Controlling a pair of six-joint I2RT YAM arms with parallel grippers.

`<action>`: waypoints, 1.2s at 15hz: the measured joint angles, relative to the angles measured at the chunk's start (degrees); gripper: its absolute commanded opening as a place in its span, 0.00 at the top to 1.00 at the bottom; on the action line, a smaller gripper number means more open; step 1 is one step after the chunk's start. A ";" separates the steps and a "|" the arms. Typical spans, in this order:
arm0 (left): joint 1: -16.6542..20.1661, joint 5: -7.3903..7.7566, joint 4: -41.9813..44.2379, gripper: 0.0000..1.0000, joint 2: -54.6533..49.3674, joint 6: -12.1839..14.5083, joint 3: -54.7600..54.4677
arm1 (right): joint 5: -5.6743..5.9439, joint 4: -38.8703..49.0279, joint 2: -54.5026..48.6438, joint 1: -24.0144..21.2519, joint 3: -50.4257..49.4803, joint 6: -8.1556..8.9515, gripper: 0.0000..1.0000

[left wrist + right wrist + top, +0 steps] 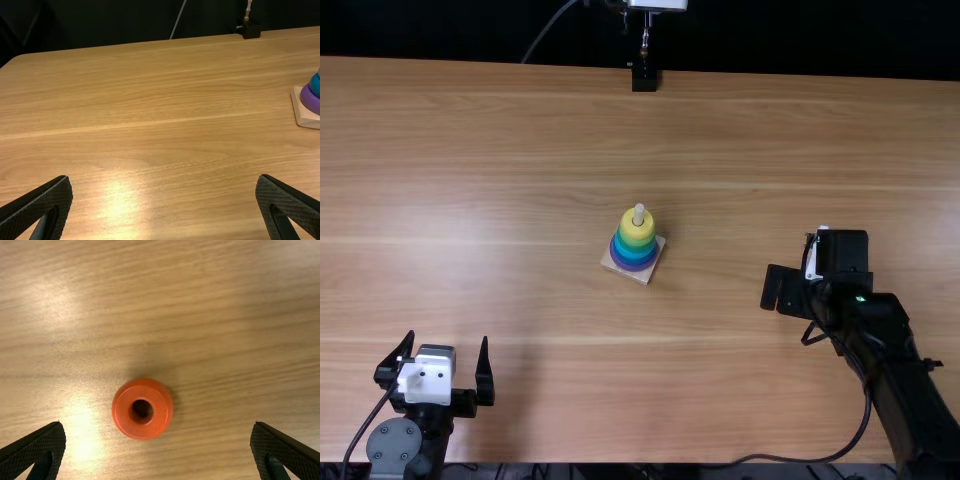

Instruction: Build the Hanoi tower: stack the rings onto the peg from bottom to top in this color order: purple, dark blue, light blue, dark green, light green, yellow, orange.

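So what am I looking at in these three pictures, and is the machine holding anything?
Two black robot arms stand at a light brown wooden table. One picture looks down from above; the others come from cameras on the arms' wrists. A pale wooden peg on a flat wooden base carries stacked rings, from purple at the bottom to yellow on top. A small orange ring lies below the right gripper. It and the left gripper are open and empty.

Robot arms (890, 345) flanking a table (760, 150) suggest a lab.
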 measured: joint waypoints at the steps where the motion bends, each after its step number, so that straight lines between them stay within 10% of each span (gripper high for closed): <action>1: 0.02 0.00 0.00 0.00 0.00 0.00 0.00 | -0.02 -0.02 1.16 0.00 -0.02 0.11 0.00; 18: 0.02 0.00 0.00 0.00 0.00 0.00 0.00 | -0.02 0.66 12.09 0.17 4.90 0.31 0.00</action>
